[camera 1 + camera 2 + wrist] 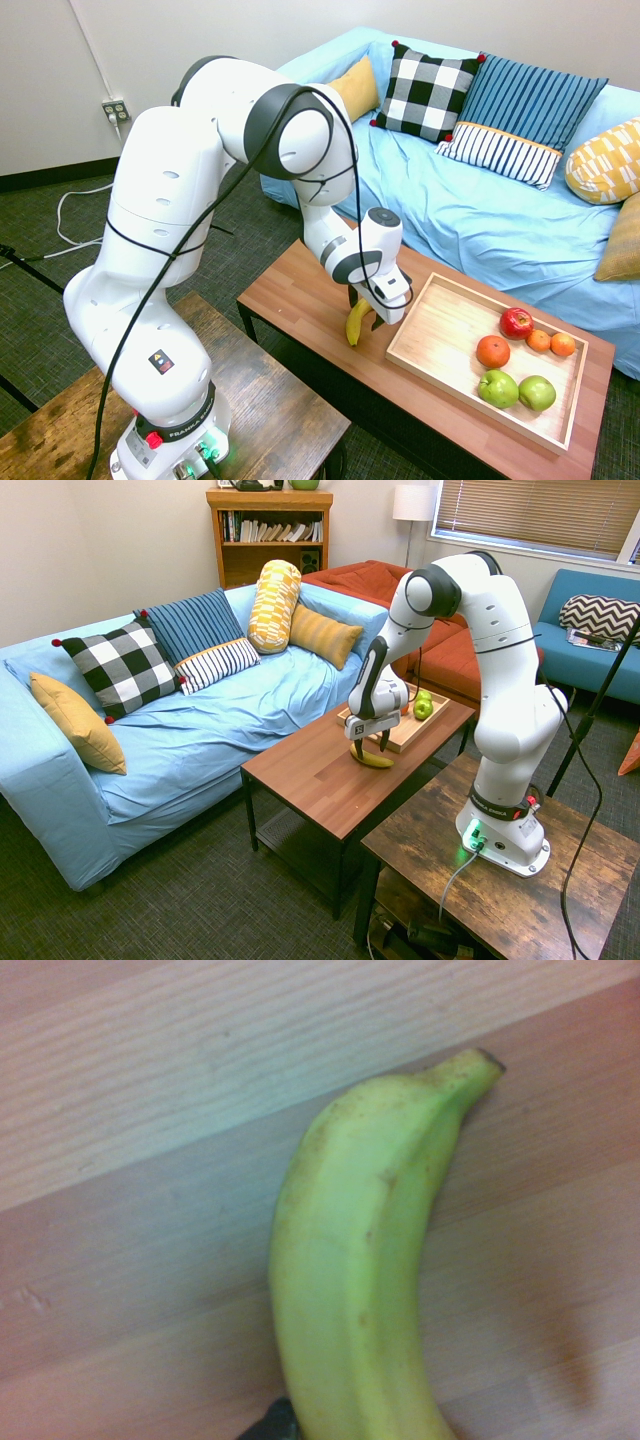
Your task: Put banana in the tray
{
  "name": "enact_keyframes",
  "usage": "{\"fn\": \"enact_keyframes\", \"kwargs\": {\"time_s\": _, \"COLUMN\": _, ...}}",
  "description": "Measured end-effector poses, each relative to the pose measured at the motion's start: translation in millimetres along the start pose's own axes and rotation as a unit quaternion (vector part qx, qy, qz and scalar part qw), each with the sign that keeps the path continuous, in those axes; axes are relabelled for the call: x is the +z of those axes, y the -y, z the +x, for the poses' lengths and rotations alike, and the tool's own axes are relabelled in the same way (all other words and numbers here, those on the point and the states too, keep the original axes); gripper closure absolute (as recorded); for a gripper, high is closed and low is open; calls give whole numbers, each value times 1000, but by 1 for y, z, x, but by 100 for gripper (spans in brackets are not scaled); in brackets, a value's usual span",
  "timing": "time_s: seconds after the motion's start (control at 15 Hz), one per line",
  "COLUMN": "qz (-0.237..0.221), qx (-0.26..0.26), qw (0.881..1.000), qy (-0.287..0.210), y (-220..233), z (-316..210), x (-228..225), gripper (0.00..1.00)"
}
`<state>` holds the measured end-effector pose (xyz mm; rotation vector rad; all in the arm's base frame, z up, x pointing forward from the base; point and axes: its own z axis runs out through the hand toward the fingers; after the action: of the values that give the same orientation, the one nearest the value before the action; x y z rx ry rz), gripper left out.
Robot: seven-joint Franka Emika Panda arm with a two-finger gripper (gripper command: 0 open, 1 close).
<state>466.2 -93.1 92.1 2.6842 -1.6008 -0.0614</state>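
Hanging just over the reddish-brown table (300, 300), the pincer (368, 312) has its fingers wide open above the banana (357, 323), which lies below it on the tabletop, not held. In the wrist view the banana (365, 1260) fills the middle, yellow-green with small brown flecks, its dark tip pointing away over the wood grain. Right beside the pincer, on the same table, lies the tray (435, 330) of pale wood, its near corner almost under the wrist. The end of the tray next to the pincer is bare; its far end holds a red apple (516, 322), a large orange (492, 351), two smaller oranges (551, 343) and two green apples (517, 390) clustered together. Beyond the table stands the sofa (470, 220) under a light blue cover, with a checked cushion (428, 92), striped cushions (515, 118) and yellow ones along its back.
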Motion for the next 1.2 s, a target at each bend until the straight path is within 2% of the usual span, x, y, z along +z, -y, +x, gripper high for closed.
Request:
{"fn": "enact_keyframes", "kwargs": {"time_s": 0.07, "qz": -2, "qx": 0, "qw": 1000, "qy": 1, "y": 1, "z": 0, "x": 6, "gripper": 100}}
{"fn": "enact_keyframes", "kwargs": {"time_s": 1.2, "qz": -2, "qx": -17, "qw": 1000, "qy": 12, "y": 27, "z": -11, "x": 7, "gripper": 100}}
